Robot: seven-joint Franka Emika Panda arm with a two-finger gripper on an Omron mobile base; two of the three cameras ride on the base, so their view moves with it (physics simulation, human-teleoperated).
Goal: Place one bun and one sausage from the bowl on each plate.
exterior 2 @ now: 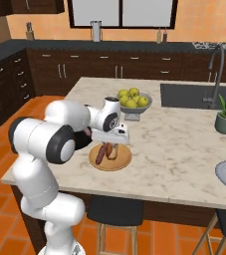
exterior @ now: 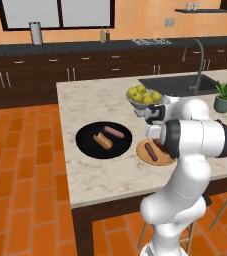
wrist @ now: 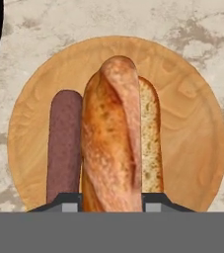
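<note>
Gripper [wrist: 111,200] pinches bun [wrist: 114,133] betw. fingers, directly ahead of tool, long axis running away from it. Tan plate [wrist: 192,123] sits below bun; sausage [wrist: 64,143] lies alongside, parallel. Judgement: bun hangs over target, release next.

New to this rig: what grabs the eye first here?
The gripper shut on a golden bun over the tan wooden plate, a sausage already lying there. Left of it, the black bowl holds another bun and sausage; behind, a grey bowl of yellow-green fruit.
</note>
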